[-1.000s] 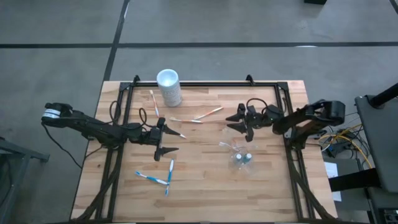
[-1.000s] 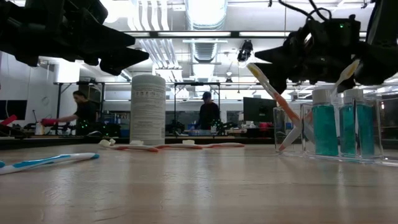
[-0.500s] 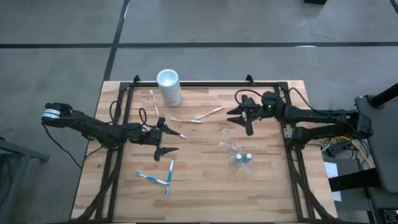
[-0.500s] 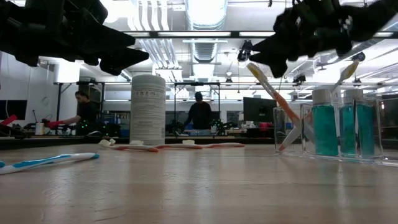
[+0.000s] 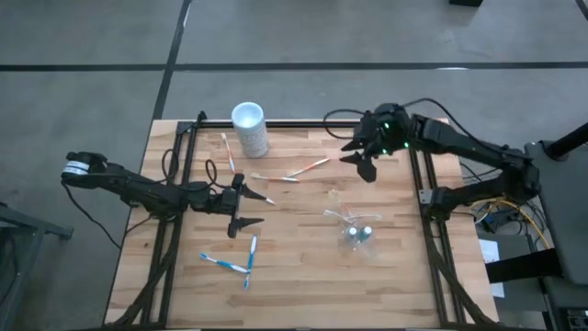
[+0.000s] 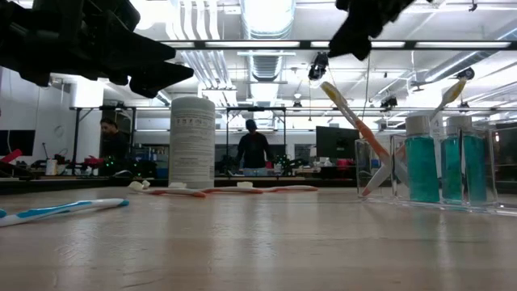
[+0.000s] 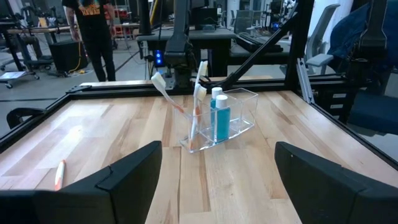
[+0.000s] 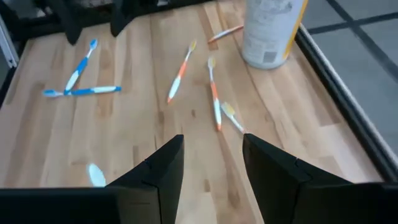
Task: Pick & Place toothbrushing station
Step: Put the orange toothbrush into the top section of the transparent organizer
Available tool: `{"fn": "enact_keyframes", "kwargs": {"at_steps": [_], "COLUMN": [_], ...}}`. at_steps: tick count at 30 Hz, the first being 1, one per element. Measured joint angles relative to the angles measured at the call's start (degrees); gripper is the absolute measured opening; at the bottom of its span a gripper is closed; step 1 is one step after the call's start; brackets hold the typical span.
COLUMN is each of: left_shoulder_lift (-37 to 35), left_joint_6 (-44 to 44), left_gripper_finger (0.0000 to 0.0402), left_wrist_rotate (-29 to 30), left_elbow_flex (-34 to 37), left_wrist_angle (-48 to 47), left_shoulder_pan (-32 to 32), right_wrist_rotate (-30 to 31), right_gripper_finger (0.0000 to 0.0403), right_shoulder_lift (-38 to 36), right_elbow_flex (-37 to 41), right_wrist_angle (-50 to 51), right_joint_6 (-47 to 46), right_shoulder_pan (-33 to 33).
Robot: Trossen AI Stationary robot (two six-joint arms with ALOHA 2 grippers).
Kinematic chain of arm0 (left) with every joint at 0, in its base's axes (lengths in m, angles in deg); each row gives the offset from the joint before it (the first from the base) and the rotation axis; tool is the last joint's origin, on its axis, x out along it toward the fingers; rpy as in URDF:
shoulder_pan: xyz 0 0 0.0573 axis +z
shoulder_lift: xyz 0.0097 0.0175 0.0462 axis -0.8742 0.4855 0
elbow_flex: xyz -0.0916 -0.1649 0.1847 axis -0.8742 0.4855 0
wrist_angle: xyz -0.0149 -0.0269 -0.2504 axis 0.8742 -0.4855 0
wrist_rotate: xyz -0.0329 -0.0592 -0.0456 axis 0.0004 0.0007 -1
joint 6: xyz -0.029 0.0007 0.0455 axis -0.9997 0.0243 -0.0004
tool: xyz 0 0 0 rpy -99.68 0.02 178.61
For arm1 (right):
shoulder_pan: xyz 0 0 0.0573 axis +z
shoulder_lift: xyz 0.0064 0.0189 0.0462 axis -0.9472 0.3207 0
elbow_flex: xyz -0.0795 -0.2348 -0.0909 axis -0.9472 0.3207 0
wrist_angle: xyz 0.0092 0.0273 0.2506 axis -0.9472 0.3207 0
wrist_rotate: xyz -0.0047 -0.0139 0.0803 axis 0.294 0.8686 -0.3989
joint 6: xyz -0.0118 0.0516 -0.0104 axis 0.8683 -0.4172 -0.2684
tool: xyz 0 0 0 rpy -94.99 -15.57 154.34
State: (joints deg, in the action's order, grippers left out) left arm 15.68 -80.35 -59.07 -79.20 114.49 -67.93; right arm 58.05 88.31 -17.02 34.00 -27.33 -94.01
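Note:
The toothbrushing station point(image 5: 356, 230) is a clear plastic holder standing on its base right of the table's middle. It holds two teal bottles point(image 6: 422, 166) and leaning toothbrushes point(image 6: 353, 117). The left wrist view shows the station point(image 7: 221, 121) ahead of my left gripper point(image 7: 217, 180). My left gripper point(image 5: 250, 207) hovers open and level at the table's left-middle, holding nothing. My right gripper point(image 5: 361, 158) hangs high over the far right part of the table, open and holding nothing, slanting down toward the table's left; its fingers point(image 8: 158, 177) show over bare wood.
A tall white cup point(image 5: 250, 129) stands at the far edge. Orange-and-white toothbrushes point(image 5: 308, 167) point(image 5: 227, 152) lie near it. Two blue-and-white toothbrushes point(image 5: 230, 265) lie near the front left. A black frame point(image 5: 423, 175) runs along the table's edges. People stand in the room behind point(image 6: 253, 149).
My right gripper has risen well above the table and drawn toward the far edge, away from the station. It has tipped from pointing nearly level to a steeper downward slant. The station has stayed in place.

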Motion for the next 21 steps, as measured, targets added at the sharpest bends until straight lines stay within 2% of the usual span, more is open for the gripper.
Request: {"fn": "enact_keyframes", "kwargs": {"at_steps": [9, 11, 14, 21], "left_shoulder_lift": [0.0, 0.0, 0.0, 0.0], "left_joint_6": [0.0, 0.0, 0.0, 0.0], "left_gripper_finger": [0.0319, 0.0319, 0.0319, 0.0319], "left_wrist_rotate": [0.0, 0.0, 0.0, 0.0], "left_elbow_flex": [0.0, 0.0, 0.0, 0.0], "left_wrist_angle": [0.0, -0.1, -0.1, -0.1], "left_shoulder_pan": [0.0, 0.0, 0.0, 0.0], "right_wrist_rotate": [-1.3, -5.5, -15.1, -24.6], "right_gripper_finger": [0.0160, 0.0160, 0.0160, 0.0160], "right_shoulder_lift": [12.9, 15.2, 17.2, 18.9], "right_elbow_flex": [-13.9, -15.5, -16.4, -14.9], "right_wrist_angle": [11.5, 12.5, 12.5, 8.3], "right_joint_6": [6.7, 8.4, 11.5, 16.5], "right_shoulder_pan": [-0.7, -1.3, -3.1, -9.9]}}
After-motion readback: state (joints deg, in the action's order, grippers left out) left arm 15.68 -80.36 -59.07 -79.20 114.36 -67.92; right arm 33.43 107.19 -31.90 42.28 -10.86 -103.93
